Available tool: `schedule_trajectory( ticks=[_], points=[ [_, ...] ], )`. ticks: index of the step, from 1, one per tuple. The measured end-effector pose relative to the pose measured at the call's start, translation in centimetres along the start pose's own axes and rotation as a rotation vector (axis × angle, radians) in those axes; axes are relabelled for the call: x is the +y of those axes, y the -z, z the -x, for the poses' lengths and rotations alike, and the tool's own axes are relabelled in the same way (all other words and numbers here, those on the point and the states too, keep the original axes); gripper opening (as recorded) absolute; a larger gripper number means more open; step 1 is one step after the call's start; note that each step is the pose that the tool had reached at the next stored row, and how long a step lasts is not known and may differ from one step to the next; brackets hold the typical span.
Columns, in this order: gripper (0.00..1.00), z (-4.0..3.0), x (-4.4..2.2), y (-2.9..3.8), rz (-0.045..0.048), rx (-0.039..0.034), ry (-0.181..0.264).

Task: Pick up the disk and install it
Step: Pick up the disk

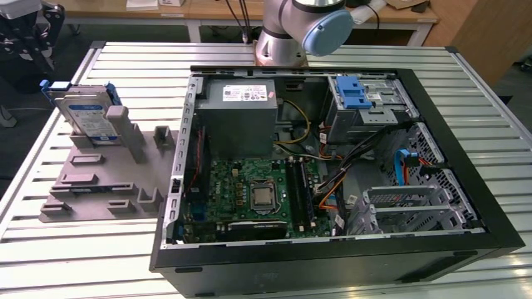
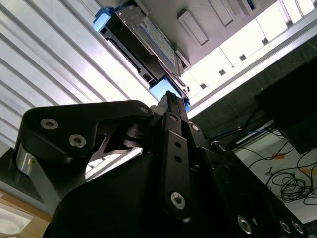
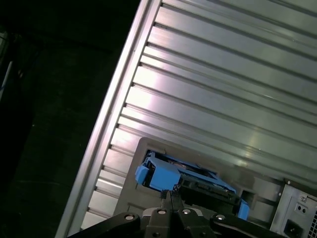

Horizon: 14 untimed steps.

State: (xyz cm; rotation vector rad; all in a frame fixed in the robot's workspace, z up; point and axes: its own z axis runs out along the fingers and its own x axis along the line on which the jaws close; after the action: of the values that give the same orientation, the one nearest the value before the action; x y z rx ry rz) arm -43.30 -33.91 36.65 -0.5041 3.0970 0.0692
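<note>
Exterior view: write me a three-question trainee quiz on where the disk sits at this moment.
1. True or false: the disk is already installed inside the computer case.
2. What is the disk standing in? A) the grey holder on the table; B) the drive bay with the blue latch; C) a slot on the motherboard.
3. Fill in: the holder lies on the exterior view's ___ of the case.
Key: 1 false; 2 A; 3 left.
</note>
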Motion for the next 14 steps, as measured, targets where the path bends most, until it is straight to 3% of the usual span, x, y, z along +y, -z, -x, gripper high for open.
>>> schedule_trajectory(
  ticks=[14],
  points=[
    [0.11, 0.0, 0.0, 0.0, 0.0003, 0.0013, 0.03]
  ],
)
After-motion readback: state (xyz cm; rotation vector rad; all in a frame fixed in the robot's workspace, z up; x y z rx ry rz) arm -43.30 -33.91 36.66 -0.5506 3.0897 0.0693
